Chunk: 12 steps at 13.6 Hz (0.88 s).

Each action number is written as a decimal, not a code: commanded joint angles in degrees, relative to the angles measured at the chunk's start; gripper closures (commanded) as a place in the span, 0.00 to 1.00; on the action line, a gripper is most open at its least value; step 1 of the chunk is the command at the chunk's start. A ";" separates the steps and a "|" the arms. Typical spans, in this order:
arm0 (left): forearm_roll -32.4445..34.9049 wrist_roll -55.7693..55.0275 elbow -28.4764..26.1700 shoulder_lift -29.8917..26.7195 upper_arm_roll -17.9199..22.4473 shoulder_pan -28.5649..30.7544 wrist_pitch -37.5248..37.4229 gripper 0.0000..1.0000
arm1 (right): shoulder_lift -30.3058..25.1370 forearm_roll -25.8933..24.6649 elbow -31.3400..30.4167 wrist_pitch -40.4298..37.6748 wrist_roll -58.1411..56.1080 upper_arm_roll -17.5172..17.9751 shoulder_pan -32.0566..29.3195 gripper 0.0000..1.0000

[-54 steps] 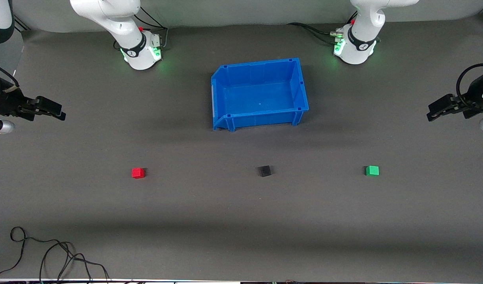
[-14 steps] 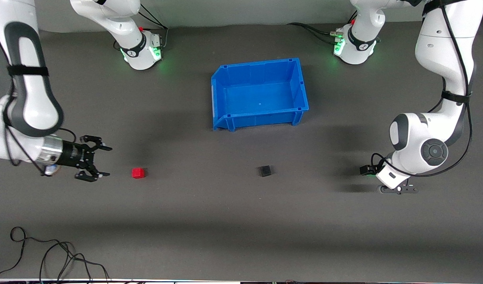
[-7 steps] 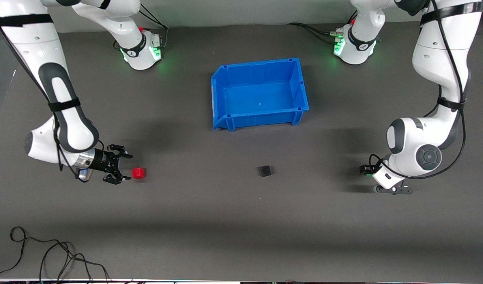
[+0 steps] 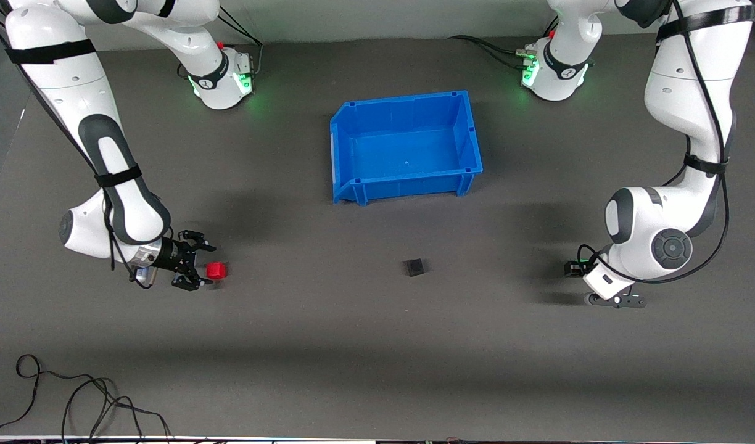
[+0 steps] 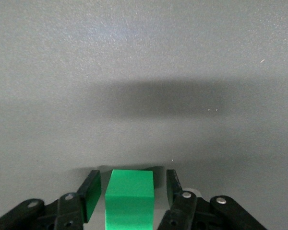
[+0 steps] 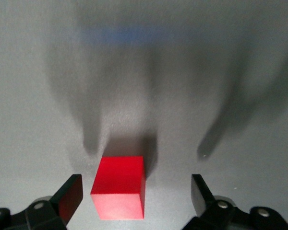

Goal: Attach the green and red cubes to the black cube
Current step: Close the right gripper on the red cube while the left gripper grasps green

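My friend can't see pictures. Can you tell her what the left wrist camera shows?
A bright green cube sits on the grey table between the two black fingers of the left gripper. The fingers stand close on either side of it, with slim gaps showing. A soft dark shadow lies on the table nearby.

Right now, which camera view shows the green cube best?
The left wrist view: the green cube fills the foreground between the left gripper fingers, gaps visible on both sides. In the front view the left arm hides the cube. The right wrist view shows only the red cube.
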 commanded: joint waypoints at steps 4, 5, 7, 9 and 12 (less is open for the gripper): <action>-0.19 1.30 1.01 1.15 0.23 0.02 0.54 0.62 | 1.30 2.21 1.53 0.85 -2.36 -0.19 0.35 0.39; 0.16 1.38 1.71 1.15 0.23 0.02 -0.16 0.73 | 1.30 2.21 1.53 0.85 -2.45 -0.20 0.26 0.39; 0.25 1.30 2.85 1.33 0.32 0.02 -0.87 0.91 | 1.30 2.21 1.88 0.76 -2.45 -0.20 0.17 0.47; 0.17 0.16 2.94 1.24 0.32 -0.07 -0.96 1.00 | 1.30 2.21 2.06 0.67 -2.54 -0.20 0.00 0.56; 0.07 -14.64 3.03 0.80 0.06 -1.30 -0.96 1.00 | 1.56 2.21 2.41 0.49 -3.15 -0.20 -0.09 0.74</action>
